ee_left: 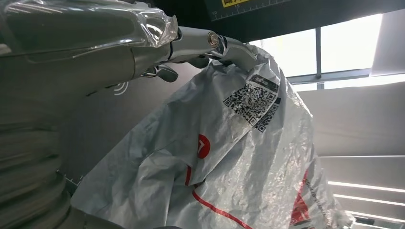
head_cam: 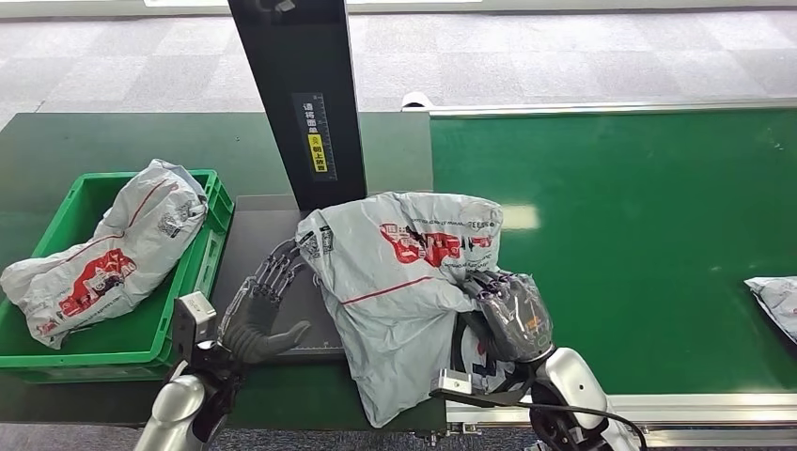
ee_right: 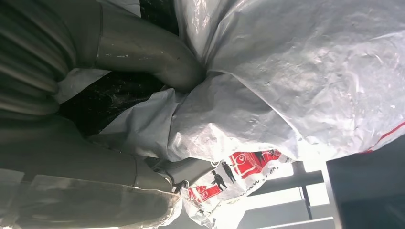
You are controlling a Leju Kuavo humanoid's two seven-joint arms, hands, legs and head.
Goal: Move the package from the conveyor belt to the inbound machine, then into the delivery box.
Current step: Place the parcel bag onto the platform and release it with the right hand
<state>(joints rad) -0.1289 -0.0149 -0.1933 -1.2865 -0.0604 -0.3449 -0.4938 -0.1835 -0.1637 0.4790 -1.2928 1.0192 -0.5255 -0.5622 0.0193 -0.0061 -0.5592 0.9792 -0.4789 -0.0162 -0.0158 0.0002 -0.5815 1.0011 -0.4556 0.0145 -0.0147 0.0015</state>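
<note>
Green conveyor belt [head_cam: 620,244] on the right, scan plate of the inbound machine [head_cam: 299,94] centre. Right hand [head_cam: 512,315] grips the package [head_cam: 404,282], draped across both. Left hand [head_cam: 258,315] open, fingertips touching its edge. Risk: slack bag slips, or the code faces away from the scanner.

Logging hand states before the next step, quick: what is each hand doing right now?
Left hand: open, fingers spread, fingertips at the edge of the grey package.
Right hand: grips that package.
</note>
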